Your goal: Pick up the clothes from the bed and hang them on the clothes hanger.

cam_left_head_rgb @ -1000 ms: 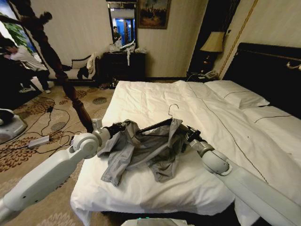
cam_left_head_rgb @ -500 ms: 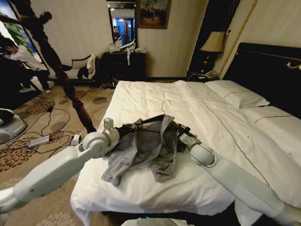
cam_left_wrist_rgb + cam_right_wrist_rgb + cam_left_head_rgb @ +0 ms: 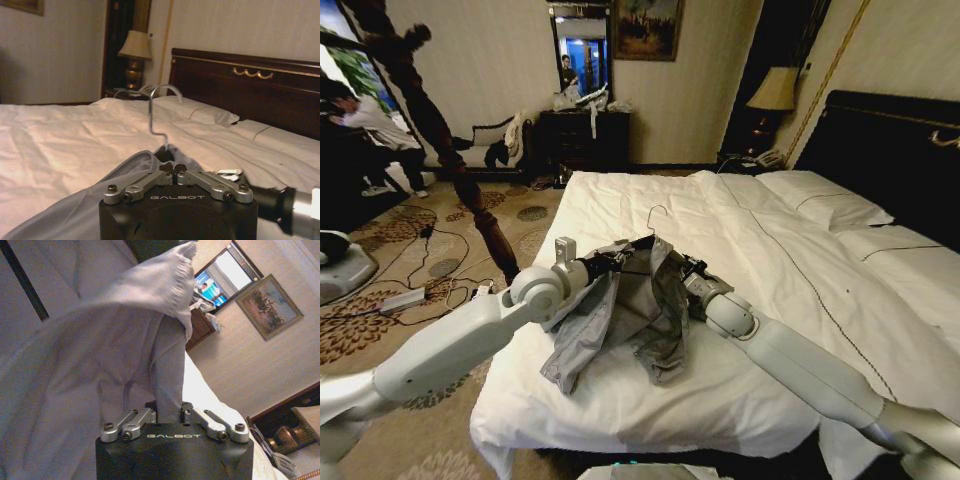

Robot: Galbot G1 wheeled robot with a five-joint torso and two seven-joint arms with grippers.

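Left gripper (image 3: pixel 173 170) pinched tight on the grey shirt near the base of the hanger's wire hook, above the bed (image 3: pixel 770 260). Right gripper (image 3: pixel 170 416) clamped on a fold of the clothes (image 3: pixel 640 310) (grey shirt), just beside the hanger. Shirt draped over the hanger, raised, its lower edge touching the duvet near the bed's foot.

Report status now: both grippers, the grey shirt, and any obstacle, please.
Left gripper shut on the grey shirt. Right gripper shut on the grey shirt, which drapes from the hanger, hem on the bed. No obstacle seen.
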